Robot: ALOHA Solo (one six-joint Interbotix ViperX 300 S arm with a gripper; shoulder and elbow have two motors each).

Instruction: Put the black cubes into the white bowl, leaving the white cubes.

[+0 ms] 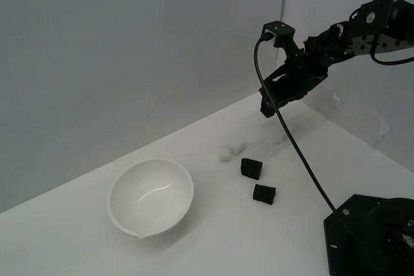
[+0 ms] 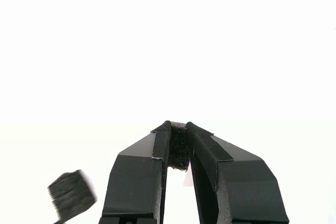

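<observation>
My gripper (image 1: pixel 268 109) hangs above the back of the white table, to the exterior view's right of the white bowl (image 1: pixel 151 196). In the wrist view the gripper (image 2: pixel 178 128) is shut on a small black cube (image 2: pixel 179 149) pinched between its fingertips. Two more black cubes (image 1: pixel 251 168) (image 1: pixel 264 193) lie on the table between the bowl and the arm; one shows in the wrist view (image 2: pixel 72 194). The bowl is empty. A faint pale lump that may be white cubes (image 1: pixel 230 150) lies just behind the black ones.
The arm's black base (image 1: pixel 372 234) stands at the exterior view's lower right. A black cable (image 1: pixel 294 143) hangs from the wrist down to it. A grey wall rises behind the table.
</observation>
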